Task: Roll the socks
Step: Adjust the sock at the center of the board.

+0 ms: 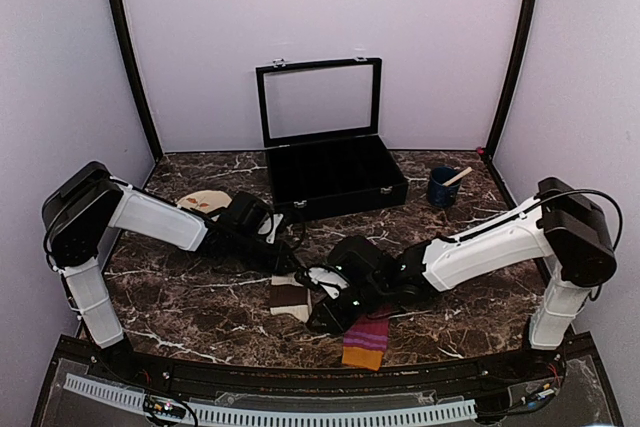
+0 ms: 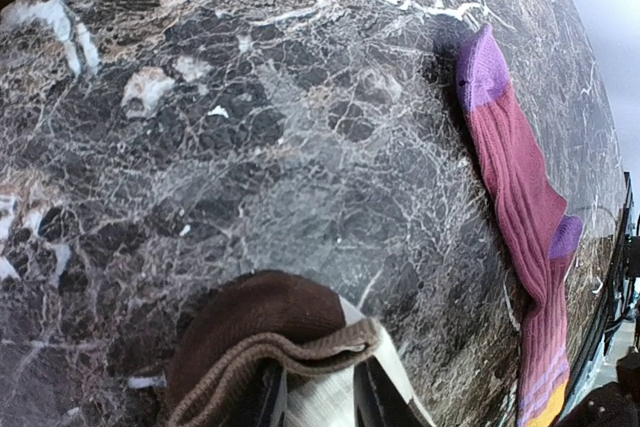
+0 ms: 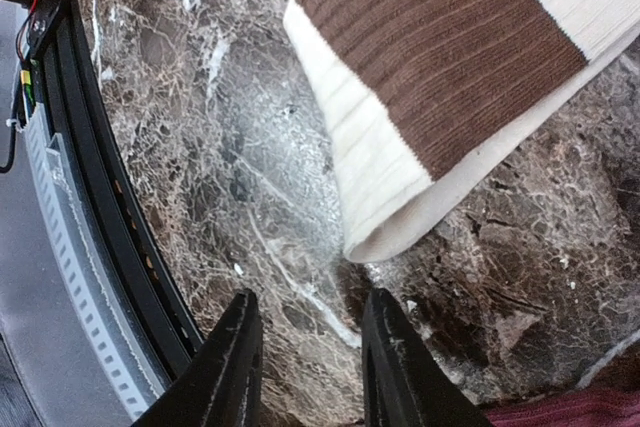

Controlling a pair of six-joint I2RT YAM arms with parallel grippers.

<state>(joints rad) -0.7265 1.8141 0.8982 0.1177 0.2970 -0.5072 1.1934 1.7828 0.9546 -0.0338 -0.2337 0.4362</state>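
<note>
The cream sock with brown bands [image 1: 290, 297] lies at the table's middle front. My left gripper [image 1: 290, 265] is at its far end. In the left wrist view the gripper [image 2: 318, 397] is closing on the sock's brown toe end [image 2: 260, 322], with cream fabric between the fingers. The magenta-purple sock [image 1: 365, 340], orange cuff toward the front, lies flat just right of it and also shows in the left wrist view [image 2: 520, 197]. My right gripper [image 1: 322, 317] is between the two socks. It [image 3: 310, 347] is open and empty over bare marble, just short of the cream sock's cuff [image 3: 440, 77].
An open black case [image 1: 335, 172] stands at the back centre. A blue cup with a stick [image 1: 442, 187] is at the back right. A beige floral disc [image 1: 205, 202] lies behind the left arm. The table's black front rim [image 3: 100, 197] is close to the right gripper.
</note>
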